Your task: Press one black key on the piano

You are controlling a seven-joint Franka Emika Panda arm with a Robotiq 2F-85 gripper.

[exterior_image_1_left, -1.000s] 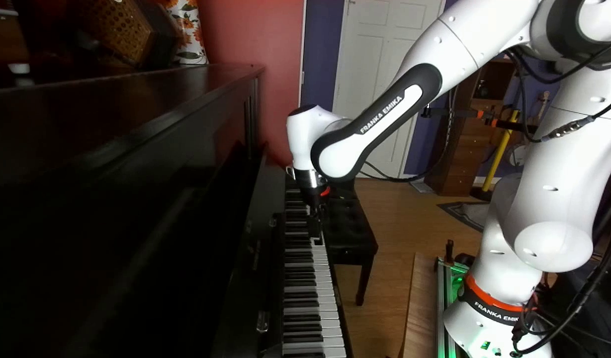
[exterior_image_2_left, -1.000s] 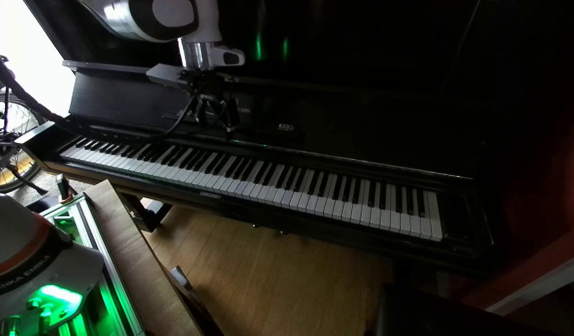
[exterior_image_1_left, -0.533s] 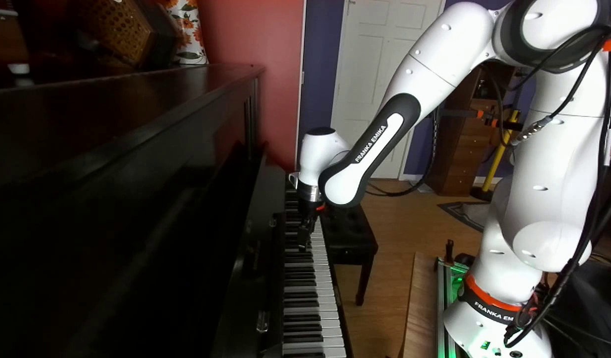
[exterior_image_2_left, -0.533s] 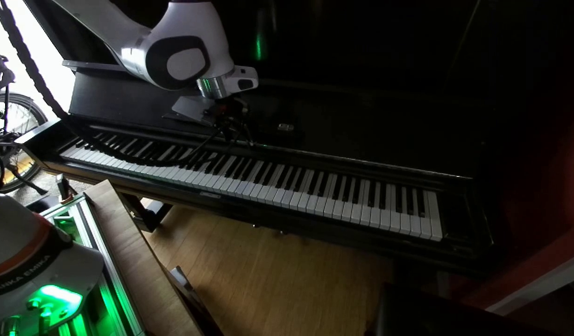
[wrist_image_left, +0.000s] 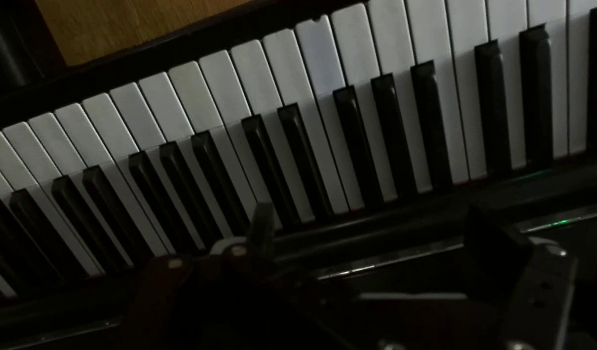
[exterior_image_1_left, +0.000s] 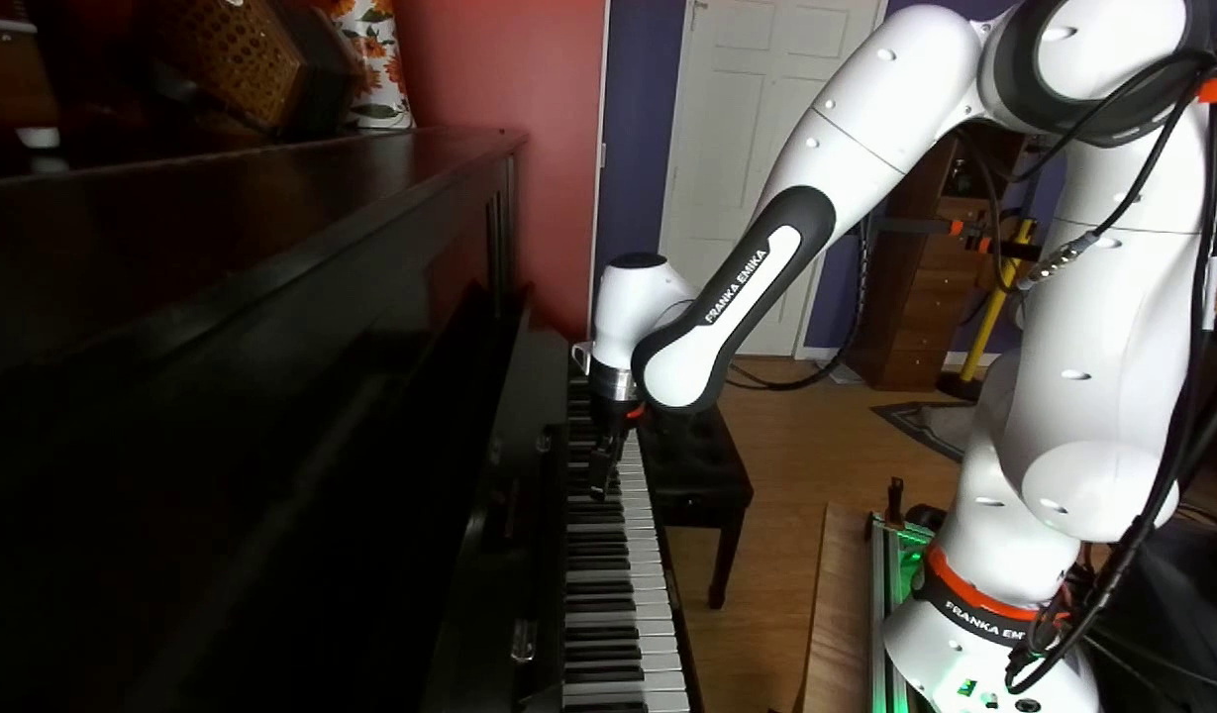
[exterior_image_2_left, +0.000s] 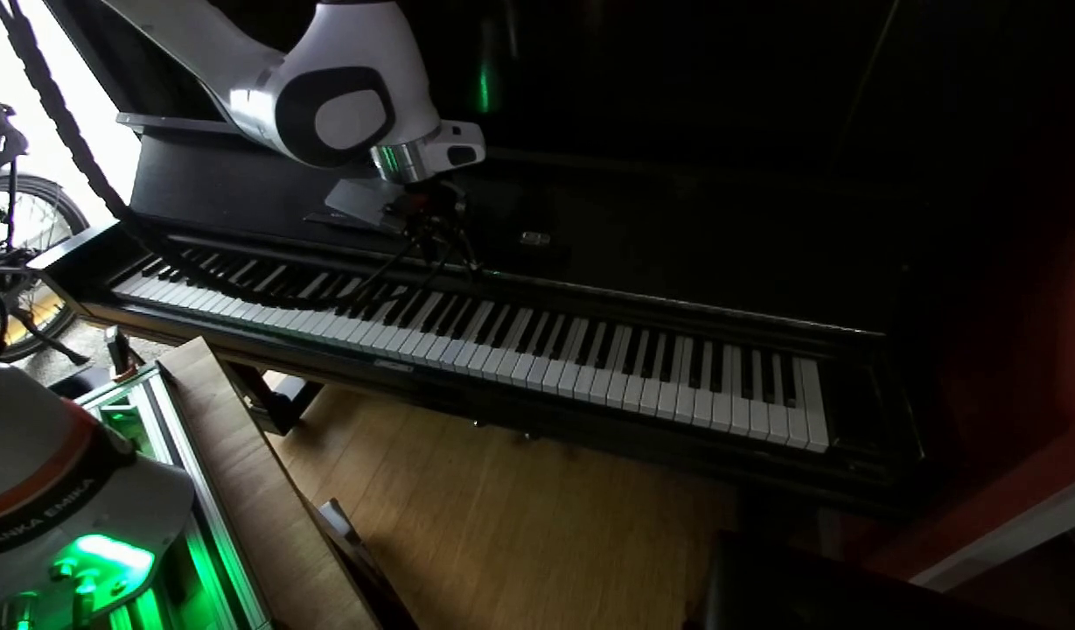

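Dark wood encases the piano (exterior_image_2_left: pixel 624 249) beneath the tool (wrist_image_left: pixel 369 212), whose fingers (wrist_image_left: pixel 262 221) stand spread and empty near the keys (wrist_image_left: pixel 288 58). The reach looks largely done; the black keys (wrist_image_left: pixel 358 146) in view look unpressed, so the press likely remains.

In an exterior view, the sightline runs along the piano (exterior_image_1_left: pixel 311 396) toward a door (exterior_image_1_left: pixel 735 149). In an exterior view, the sightline drops onto the keys (exterior_image_2_left: pixel 502 362) from the front. The wrist view, nearest, looks down on some keys; all views share the piano.
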